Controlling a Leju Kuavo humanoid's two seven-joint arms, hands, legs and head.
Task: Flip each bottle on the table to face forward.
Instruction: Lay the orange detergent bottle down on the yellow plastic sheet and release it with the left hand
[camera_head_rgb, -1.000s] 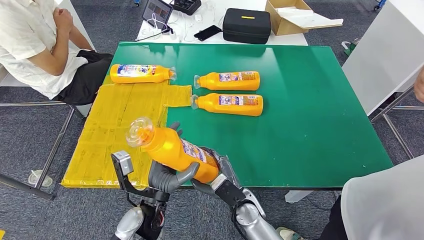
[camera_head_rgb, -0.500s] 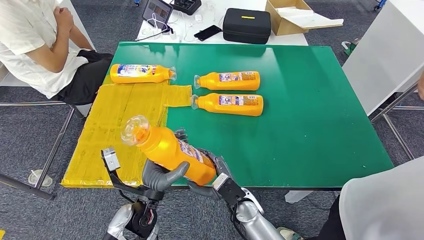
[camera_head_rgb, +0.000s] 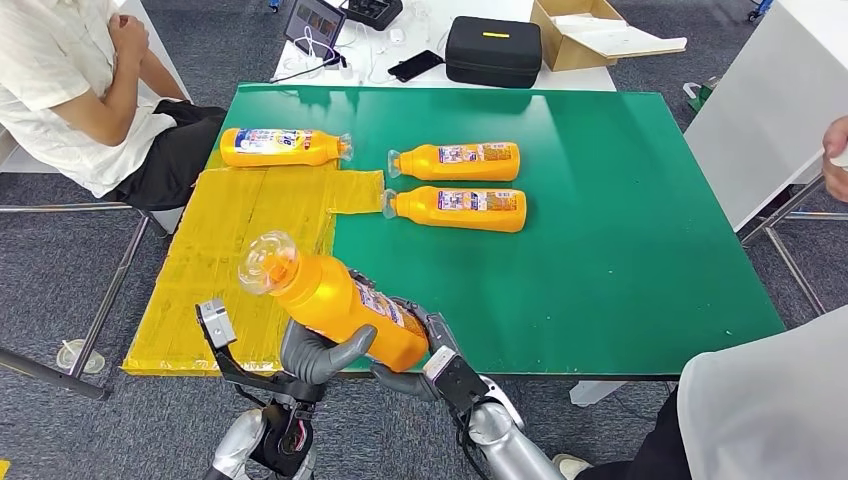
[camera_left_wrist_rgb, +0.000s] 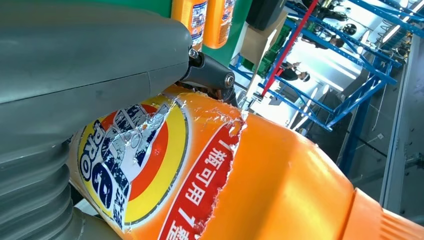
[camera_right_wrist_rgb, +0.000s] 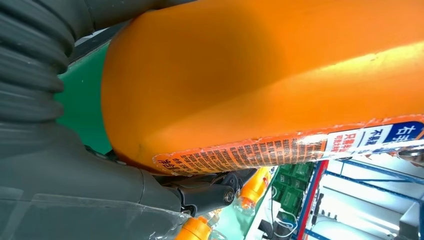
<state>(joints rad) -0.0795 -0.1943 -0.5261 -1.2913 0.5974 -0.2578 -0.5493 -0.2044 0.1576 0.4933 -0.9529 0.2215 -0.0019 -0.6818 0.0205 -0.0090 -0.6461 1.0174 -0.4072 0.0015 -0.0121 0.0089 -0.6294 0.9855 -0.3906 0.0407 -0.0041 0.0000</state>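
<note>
Orange bottle (camera_head_rgb: 340, 305) held off the green table (camera_head_rgb: 620, 250) at its near edge, cap tilted up-left, left hand (camera_head_rgb: 318, 355) and right hand (camera_head_rgb: 418, 355) both grasping its body. Three other bottles (camera_head_rgb: 460, 185) lie flat farther back.

green table (camera_head_rgb: 620, 250) | yellow mat (camera_head_rgb: 240, 250) on left part | three orange bottles (camera_head_rgb: 455, 205) lying flat
</note>
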